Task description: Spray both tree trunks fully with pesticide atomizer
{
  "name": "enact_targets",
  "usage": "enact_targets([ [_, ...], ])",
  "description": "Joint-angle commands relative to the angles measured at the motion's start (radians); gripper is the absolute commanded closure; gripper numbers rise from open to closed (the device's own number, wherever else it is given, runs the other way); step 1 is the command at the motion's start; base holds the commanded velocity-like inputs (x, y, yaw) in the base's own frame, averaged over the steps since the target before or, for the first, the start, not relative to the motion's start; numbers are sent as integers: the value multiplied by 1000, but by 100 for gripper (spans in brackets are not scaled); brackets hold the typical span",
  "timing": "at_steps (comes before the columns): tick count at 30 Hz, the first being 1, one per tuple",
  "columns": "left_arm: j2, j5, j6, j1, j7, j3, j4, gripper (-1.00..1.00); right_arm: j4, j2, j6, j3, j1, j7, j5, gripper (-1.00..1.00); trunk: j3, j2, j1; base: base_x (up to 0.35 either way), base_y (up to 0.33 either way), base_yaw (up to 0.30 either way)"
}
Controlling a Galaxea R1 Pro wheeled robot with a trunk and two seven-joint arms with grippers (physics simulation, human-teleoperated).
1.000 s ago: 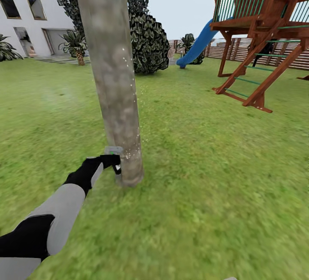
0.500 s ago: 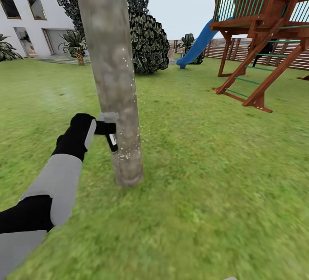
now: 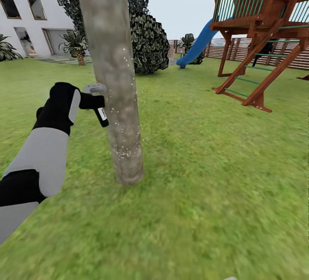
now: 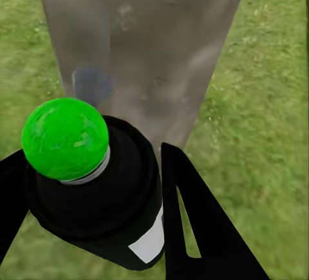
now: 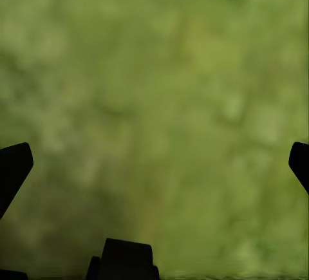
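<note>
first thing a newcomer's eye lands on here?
The thick grey-brown tree trunk rising mid-lawn, dotted with white pesticide specks on its lower part. Next, the left gripper clamping the black pesticide atomizer right beside the trunk's left side. At the right stands the wooden playhouse with its blue slide.

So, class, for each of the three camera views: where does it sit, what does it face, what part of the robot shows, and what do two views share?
Head view: on the robot's head, facing forward and down over the lawn at the tree trunk; the left arm and left gripper show, holding the pesticide atomizer.
Left wrist view: near the left gripper, looking along its fingers at the trunk.
Right wrist view: near the right gripper, facing blurred grass.
Shared: head and left wrist views both show the atomizer and trunk.
</note>
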Motion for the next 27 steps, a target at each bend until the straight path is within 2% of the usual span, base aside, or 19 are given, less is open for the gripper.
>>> enact_targets([
  [1, 0, -11, 3, 0, -9, 2, -7, 100, 4, -1, -7, -8, -2, 2, 6, -100, -1, 0, 0, -93, 0, 0],
  [3, 0, -12, 3, -1, -9, 2, -10, 100, 4, -1, -7, -8, -2, 2, 6, -100, -1, 0, 0, -61, 0, 0],
  [5, -5, -11, 4, -1, -9, -14, -4, 100, 4, -1, -7, -9, -2, 2, 6, -100, -1, 0, 0, -18, 0, 0],
  [7, -10, -11, 5, -39, -9, -18, 10, 100, 4, -1, -7, -8, -2, 2, 6, -100, -1, 0, 0, -5, 0, 0],
  [9, -12, -11, 5, -110, -9, -18, 55, 100, 4, -1, -7, -8, -2, 2, 6, -100, -1, 0, 0, -2, 0, 0],
  [11, -12, -12, 5, -239, -8, -18, 120, 100, 4, -1, -7, -8, -2, 2, 6, -100, -1, 0, 0, 0, 0, 0],
  [12, -12, -12, 5, -277, -8, -18, 130, 100, 4, -1, -7, -8, -2, 2, 6, -100, -1, 0, 0, 0, 0, 0],
  [15, -11, -13, 6, -340, -8, -18, 139, 100, 5, -1, -7, -8, -2, 2, 6, -100, -1, 0, 0, 0, 0, 0],
  [17, -4, -15, 6, -352, -7, -16, 140, 100, 4, -1, -7, -8, -2, 2, 6, -100, -1, 0, 0, 0, 0, 0],
  [20, 41, -17, 5, -356, -6, -13, 156, 100, 4, -1, -7, -8, -2, 2, 6, -100, -1, 0, 0, 0, 0, 0],
  [23, 68, -18, 5, -357, -6, -12, 169, 100, 4, -1, -7, -8, -2, 2, 6, -100, -1, 0, 0, 0, 0, 0],
  [27, 89, -18, 5, -357, -6, -11, 173, 100, 4, -1, -7, -7, -2, 2, 6, -100, -1, 0, 0, 0, 0, 0],
])
